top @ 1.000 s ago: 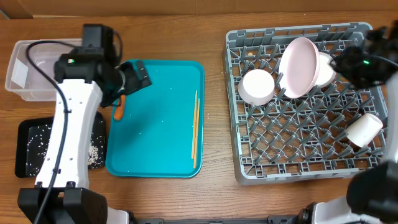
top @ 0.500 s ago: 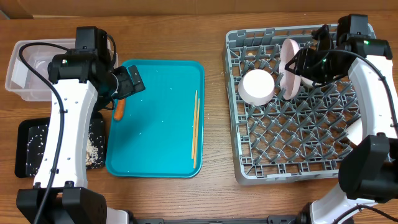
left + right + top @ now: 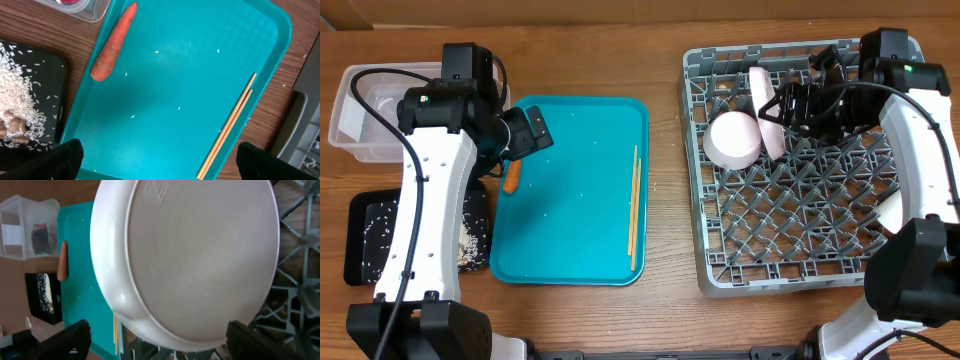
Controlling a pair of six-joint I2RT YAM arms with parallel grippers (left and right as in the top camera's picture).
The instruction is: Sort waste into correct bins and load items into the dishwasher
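A white plate (image 3: 763, 125) stands on edge in the grey dish rack (image 3: 800, 265), next to an upturned white bowl (image 3: 733, 140). My right gripper (image 3: 790, 108) is open right behind the plate, whose back (image 3: 200, 255) fills the right wrist view between the spread fingers (image 3: 167, 344). My left gripper (image 3: 527, 133) is open and empty (image 3: 160, 165) above the teal tray (image 3: 570, 240). The orange carrot (image 3: 510, 179) (image 3: 112, 45) lies on that tray's left edge. The chopsticks (image 3: 633, 205) (image 3: 230, 125) lie along its right side.
The clear tub (image 3: 360, 110) stands at the far left with a red wrapper (image 3: 40, 232) inside. The black tray (image 3: 360, 245) below it holds rice and nut pieces (image 3: 20, 100). A white cup (image 3: 888, 213) shows partly under my right arm.
My right gripper has moved left over the rack. The plate went from leaning broadly to standing on edge further left. My left gripper shifted slightly, then stayed.
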